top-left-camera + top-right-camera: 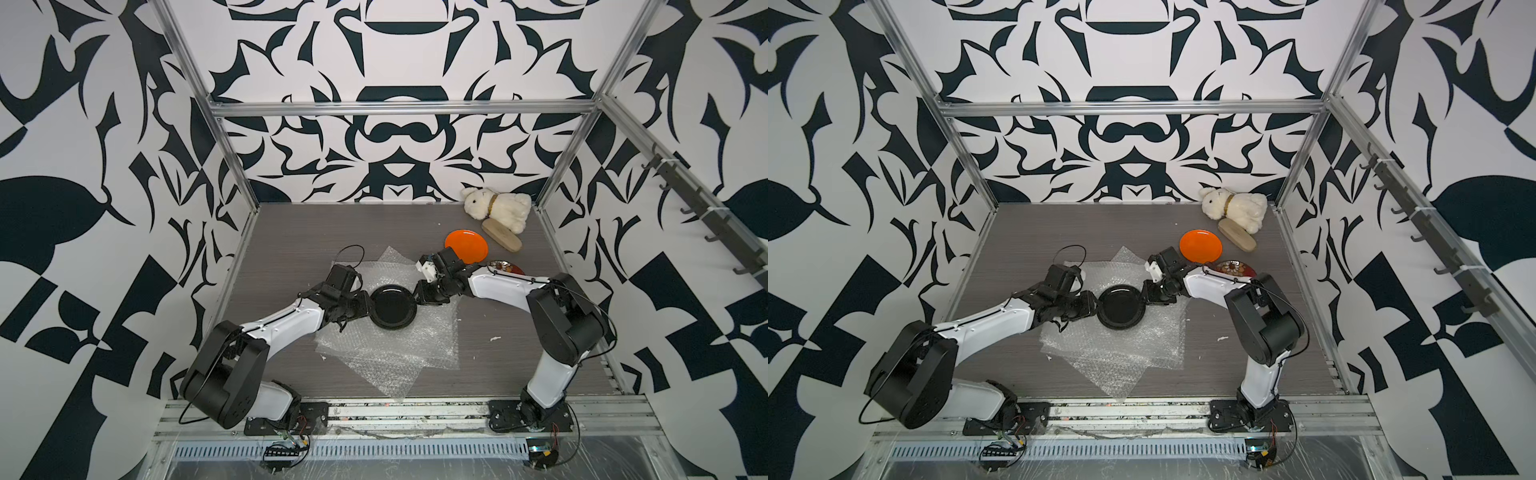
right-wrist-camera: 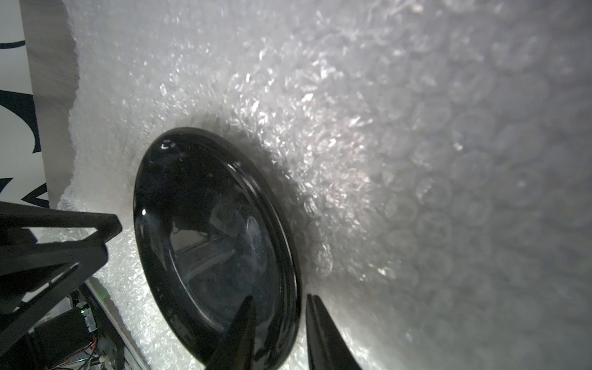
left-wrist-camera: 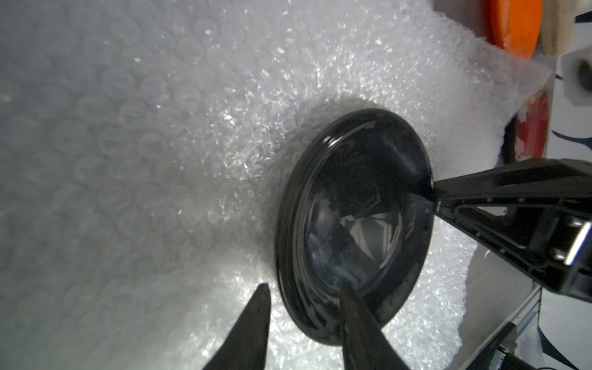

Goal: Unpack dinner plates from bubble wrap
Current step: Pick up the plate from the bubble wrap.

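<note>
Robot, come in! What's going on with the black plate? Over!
Right pincer part open around black plate rim. Left pincer open, straddling opposite rim. Plate bare, atop spread bubble wrap. Nothing covering it.

The left arm [image 1: 286, 318] and right arm [image 1: 503, 284] reached inward from their bases, elbows out to the sides, wrists low. The left gripper [image 1: 369, 307] and right gripper [image 1: 415, 296] faced each other. The right fingers [image 2: 240, 326] stood parted astride the rim of the black plate [image 1: 390, 307]; the left fingers [image 3: 256, 323] stood parted astride its opposite rim, one of them clear of it
</note>
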